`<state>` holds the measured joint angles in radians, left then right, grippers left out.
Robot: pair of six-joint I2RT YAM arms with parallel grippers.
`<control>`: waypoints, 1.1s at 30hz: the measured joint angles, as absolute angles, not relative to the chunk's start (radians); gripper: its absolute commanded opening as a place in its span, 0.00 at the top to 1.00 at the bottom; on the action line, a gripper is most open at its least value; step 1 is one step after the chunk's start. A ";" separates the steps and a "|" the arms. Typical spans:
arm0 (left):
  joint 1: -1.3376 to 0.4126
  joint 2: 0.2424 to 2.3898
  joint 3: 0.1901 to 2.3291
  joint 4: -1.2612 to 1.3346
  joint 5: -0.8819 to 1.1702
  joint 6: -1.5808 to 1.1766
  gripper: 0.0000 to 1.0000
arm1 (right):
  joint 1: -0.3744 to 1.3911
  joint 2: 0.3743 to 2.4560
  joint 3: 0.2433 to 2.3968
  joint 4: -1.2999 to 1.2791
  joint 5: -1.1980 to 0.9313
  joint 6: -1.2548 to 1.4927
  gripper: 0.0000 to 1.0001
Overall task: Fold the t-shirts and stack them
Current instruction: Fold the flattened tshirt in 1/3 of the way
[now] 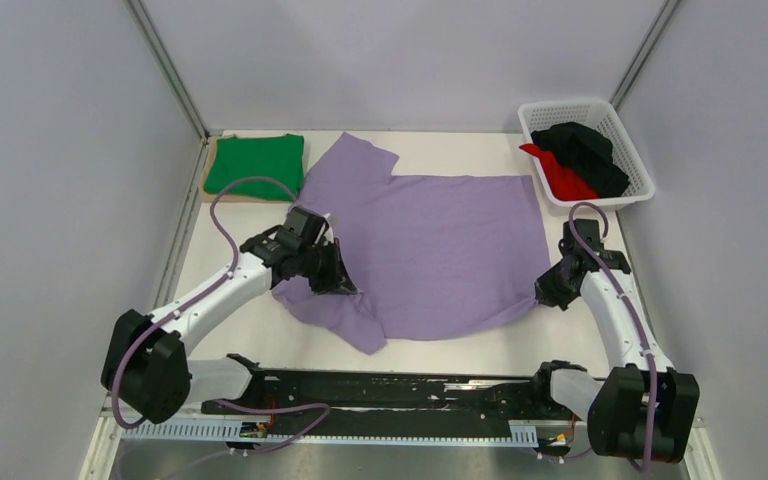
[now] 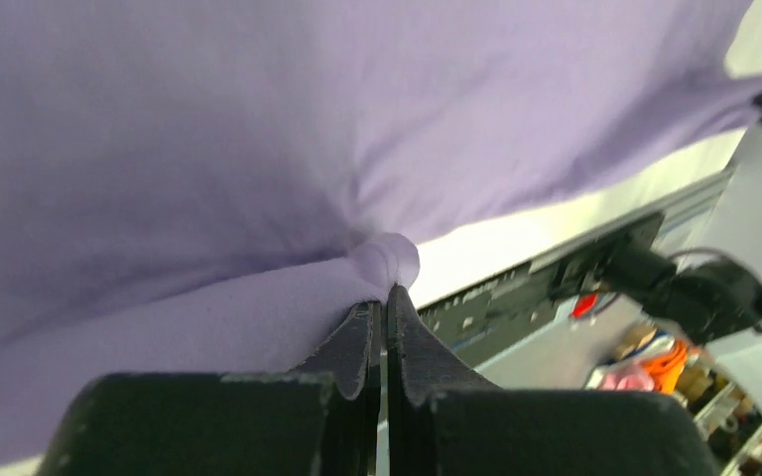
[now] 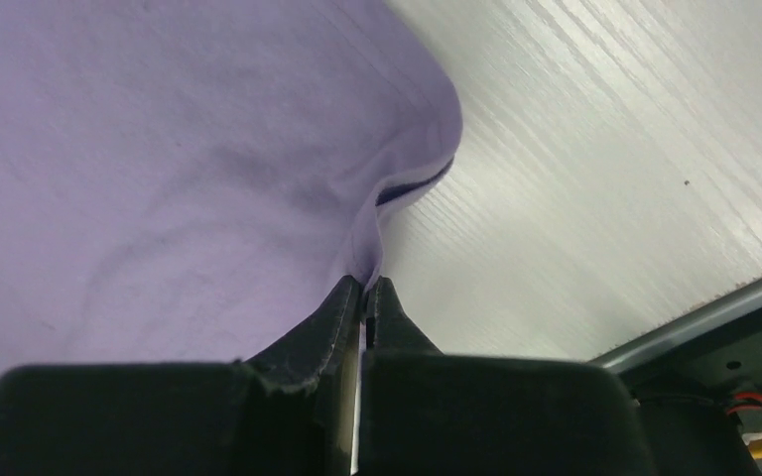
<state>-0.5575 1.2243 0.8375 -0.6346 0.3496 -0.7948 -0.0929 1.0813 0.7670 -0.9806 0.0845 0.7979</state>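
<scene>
I count one shirt done. The green t-shirt (image 1: 255,163) lies folded into a neat rectangle on the tan board (image 1: 206,180) at the upper left of the top view. The lilac-purple t-shirt (image 1: 440,250) is the one in work. It is spread open over the middle of the bench (image 1: 460,352) and I see no fold in it yet. The black t-shirt (image 1: 585,148) and the red t-shirt (image 1: 565,178) sit bunched in the white basket (image 1: 572,106) at the upper right, untouched as far as I can judge. So roughly a quarter is finished, with three folds and the stacking left.

The purple shirt's long axis runs left to right across the frame. Both sleeves are on the left, one reaching toward the upper left beside the green shirt and one drooping to the lower left. That puts the neck end to the left and the straight hem to the right.

My left hand (image 1: 338,280) is pressed together on a bunched nub of purple cloth near the lower-left sleeve, which the left wrist view shows clearly. My right hand (image 1: 545,293) pinches the cloth's edge at the lower-right hem corner, fingers closed on a thin fold.
</scene>
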 measured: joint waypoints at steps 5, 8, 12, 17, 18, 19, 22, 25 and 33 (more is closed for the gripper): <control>-0.437 1.294 0.880 -0.547 0.344 -0.770 1.00 | -0.093 1.132 0.794 -0.925 0.090 0.797 1.00; -0.374 1.299 0.888 -0.512 0.332 -0.757 1.00 | -0.094 1.164 0.824 -0.897 0.099 0.792 1.00; -0.326 1.293 0.904 -0.500 0.301 -0.732 1.00 | -0.103 1.183 0.841 -0.884 0.107 0.785 1.00; -0.282 1.247 0.931 -0.503 0.265 -0.688 1.00 | -0.118 1.202 0.865 -0.877 0.116 0.775 1.00; -0.274 1.235 0.934 -0.502 0.258 -0.680 1.00 | -0.120 1.206 0.871 -0.876 0.117 0.772 1.00; -0.266 1.225 0.938 -0.503 0.252 -0.670 1.00 | -0.121 1.210 0.877 -0.875 0.119 0.770 1.00; -0.247 1.205 0.950 -0.497 0.234 -0.643 1.00 | -0.123 1.221 0.893 -0.870 0.122 0.761 1.00; -0.235 1.204 0.961 -0.481 0.226 -0.616 1.00 | -0.124 1.237 0.905 -0.864 0.121 0.755 1.00; -0.218 1.235 1.016 -0.449 0.207 -0.549 1.00 | -0.126 1.286 0.920 -0.822 0.113 0.746 1.00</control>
<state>-0.2176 1.2350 1.0157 -0.4488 0.2070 -0.5491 -0.1257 1.2861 0.9195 -0.8215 0.1131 0.7464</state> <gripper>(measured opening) 0.009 0.010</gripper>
